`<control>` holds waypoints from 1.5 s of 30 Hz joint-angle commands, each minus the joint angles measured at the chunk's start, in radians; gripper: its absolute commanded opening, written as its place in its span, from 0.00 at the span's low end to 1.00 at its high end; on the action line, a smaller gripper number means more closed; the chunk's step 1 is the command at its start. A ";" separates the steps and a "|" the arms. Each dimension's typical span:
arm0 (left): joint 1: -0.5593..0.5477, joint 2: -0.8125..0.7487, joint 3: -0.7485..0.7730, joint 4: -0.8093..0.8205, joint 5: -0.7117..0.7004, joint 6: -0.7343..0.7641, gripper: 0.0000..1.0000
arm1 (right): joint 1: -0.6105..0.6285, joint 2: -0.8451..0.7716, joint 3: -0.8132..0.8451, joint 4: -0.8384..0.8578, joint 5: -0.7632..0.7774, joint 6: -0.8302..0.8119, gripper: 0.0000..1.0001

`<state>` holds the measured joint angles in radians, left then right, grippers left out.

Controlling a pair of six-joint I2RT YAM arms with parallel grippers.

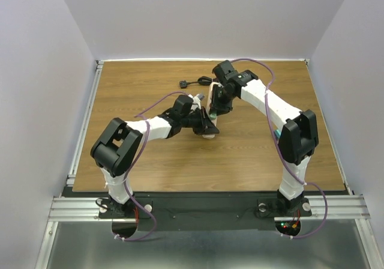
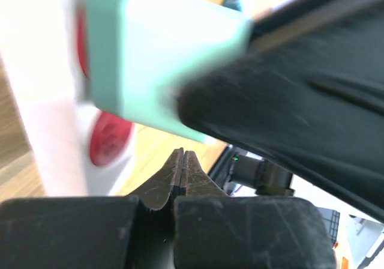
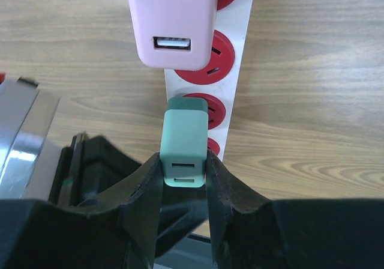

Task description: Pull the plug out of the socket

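I see left gripper [image 2: 183,161] pinched shut, empty, close by the socket [image 3: 245,101]. Socket hangs above mid-table, long axis near-to-far, cord end far. Green plug [image 3: 185,138] stands over third red outlet, pointing up off the strip. Right gripper [image 3: 185,168] clamped on it. Pink plug [image 3: 174,23] farther along.

socket [image 3: 211,57] above table [image 3: 312,71], plug [image 3: 185,149] on socket
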<state>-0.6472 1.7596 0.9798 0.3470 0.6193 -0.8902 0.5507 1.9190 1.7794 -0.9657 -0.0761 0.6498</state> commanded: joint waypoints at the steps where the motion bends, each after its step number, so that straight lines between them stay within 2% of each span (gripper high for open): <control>1: -0.005 0.011 0.003 0.050 -0.007 0.059 0.00 | 0.008 -0.098 -0.035 0.036 -0.077 -0.016 0.00; 7: 0.020 0.093 0.020 0.052 -0.001 0.089 0.00 | 0.012 -0.195 -0.181 0.035 -0.128 -0.041 0.00; 9: 0.020 0.100 0.019 0.056 0.011 0.091 0.00 | 0.014 -0.195 -0.202 0.025 -0.169 -0.059 0.00; 16: 0.009 0.149 0.010 0.095 0.045 0.076 0.00 | 0.014 -0.160 -0.212 0.027 -0.151 -0.075 0.00; 22: -0.011 0.225 -0.021 0.162 0.045 0.045 0.00 | 0.014 -0.115 -0.219 0.068 -0.077 -0.056 0.00; 28: -0.014 0.331 -0.044 0.230 0.049 0.020 0.00 | 0.017 -0.114 -0.325 0.194 0.041 -0.026 0.01; 34: -0.011 0.374 -0.055 0.253 0.056 0.020 0.00 | 0.020 -0.107 -0.400 0.291 0.070 -0.004 0.00; 36: -0.009 0.382 -0.058 0.254 0.059 0.023 0.00 | 0.021 -0.098 -0.402 0.308 0.096 0.002 0.07; 37: -0.005 0.386 -0.058 0.257 0.062 0.025 0.00 | 0.020 -0.092 -0.393 0.311 0.098 0.004 0.23; 39: 0.001 0.394 -0.061 0.259 0.066 0.027 0.00 | 0.021 -0.077 -0.380 0.311 0.098 0.001 0.30; 40: 0.006 0.399 -0.062 0.259 0.066 0.028 0.00 | 0.022 -0.063 -0.370 0.311 0.099 0.001 0.39; 43: 0.012 0.408 -0.064 0.259 0.068 0.034 0.00 | 0.022 -0.032 -0.359 0.311 0.104 0.001 0.53; 45: 0.018 0.416 -0.070 0.261 0.069 0.036 0.00 | 0.022 -0.018 -0.353 0.311 0.104 0.007 0.58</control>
<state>-0.6567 2.0937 0.9665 0.7586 0.8085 -0.9466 0.5507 1.8469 1.4136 -0.6548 0.0341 0.6537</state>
